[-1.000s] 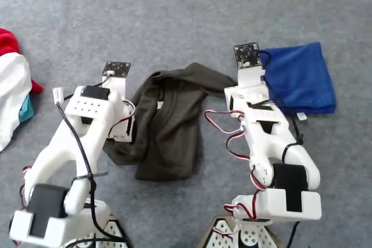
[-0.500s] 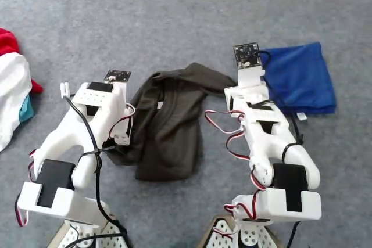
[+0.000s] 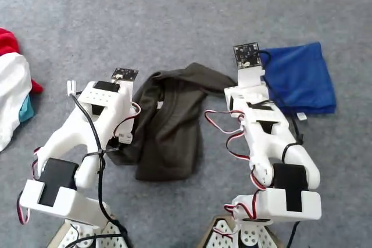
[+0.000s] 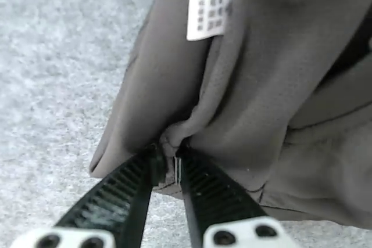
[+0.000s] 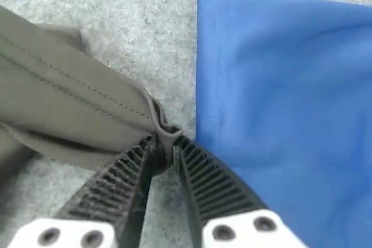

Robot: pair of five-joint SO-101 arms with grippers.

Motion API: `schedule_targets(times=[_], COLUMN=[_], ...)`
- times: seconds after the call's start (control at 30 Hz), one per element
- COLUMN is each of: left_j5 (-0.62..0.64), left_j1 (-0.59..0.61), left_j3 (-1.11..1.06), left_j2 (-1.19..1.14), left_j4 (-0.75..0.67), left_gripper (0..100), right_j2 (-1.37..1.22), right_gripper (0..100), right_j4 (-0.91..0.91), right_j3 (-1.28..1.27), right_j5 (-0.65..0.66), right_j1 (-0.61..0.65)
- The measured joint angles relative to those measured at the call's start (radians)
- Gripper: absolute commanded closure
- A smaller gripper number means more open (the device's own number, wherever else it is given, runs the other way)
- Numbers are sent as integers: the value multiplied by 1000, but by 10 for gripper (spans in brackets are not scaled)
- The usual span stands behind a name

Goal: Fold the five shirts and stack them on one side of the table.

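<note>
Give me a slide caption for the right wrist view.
Right gripper pinches a corner of the olive shirt beside the blue shirt on the grey table.

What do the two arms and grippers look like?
The left arm and right arm are boxy white shells with black servo blocks and red, white and black wires looped at joints; a black cable runs along each. The left gripper and right gripper have black ribbed fingers on white bases with screw holes.

olive shirt (image 3: 168,137): matt cloth | blue shirt (image 3: 299,76): smooth cloth | table cover (image 3: 174,21): rough felt
</note>
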State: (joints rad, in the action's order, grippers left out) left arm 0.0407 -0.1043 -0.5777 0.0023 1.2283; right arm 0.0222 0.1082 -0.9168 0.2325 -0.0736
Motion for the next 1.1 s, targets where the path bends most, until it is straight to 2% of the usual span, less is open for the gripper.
schedule_targets(times=[0.2,0.3,0.43,0.53,0.67,0.83,1.1], left_j5=[21,61,74,6,-46,-157,-204], left_j1=[0,-8,-8,-6,57,199,488], left_j3=[-2,-46,-69,-68,2,213,836], left_j2=[11,109,377,654,997,1085,879], left_j4=[-15,-46,-44,2,31,140,298], left_gripper=[970,970,970,971,971,971,971], right_j2=[0,0,44,180,413,618,738], right_gripper=[984,985,985,985,985,985,985], right_j4=[0,0,43,157,311,436,601], right_j3=[0,0,34,117,296,577,1048], right_j5=[0,0,-80,-152,-210,-226,-250], right_j1=[0,0,0,-20,-37,-35,-35])
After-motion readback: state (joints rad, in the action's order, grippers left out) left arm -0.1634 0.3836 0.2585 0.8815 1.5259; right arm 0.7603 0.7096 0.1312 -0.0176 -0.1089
